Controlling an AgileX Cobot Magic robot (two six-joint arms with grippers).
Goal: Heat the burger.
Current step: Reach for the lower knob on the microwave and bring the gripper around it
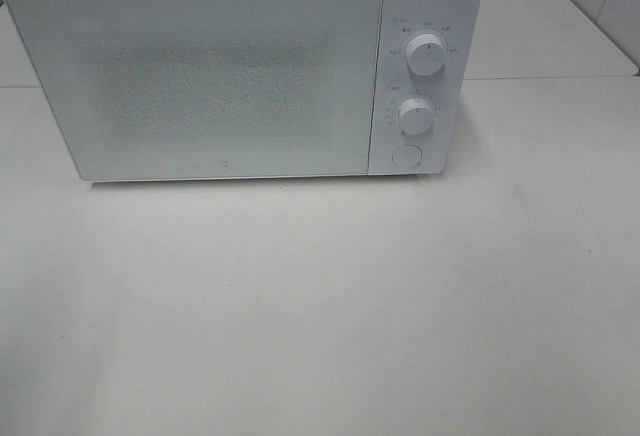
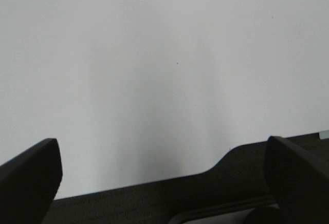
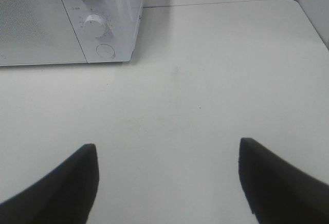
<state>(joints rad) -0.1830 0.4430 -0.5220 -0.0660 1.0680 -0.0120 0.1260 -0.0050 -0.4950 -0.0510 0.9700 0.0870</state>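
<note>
The white surface (image 1: 320, 306) carries a closed microwave (image 1: 240, 66). No burger shows in any view, so where it lies cannot be told. The microwave's round button (image 1: 405, 154) lies ahead of the right claw (image 3: 167, 144), seemingly the nearer arm. The left claw (image 2: 162, 141) faces bare surface. Both claws stand apart, empty.

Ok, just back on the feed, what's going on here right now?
The microwave sits on the table with its door shut. No burger shows in any view. The left gripper and right gripper both hang open and empty over the table, touching nothing; the right one looks toward the microwave's knobs.
</note>
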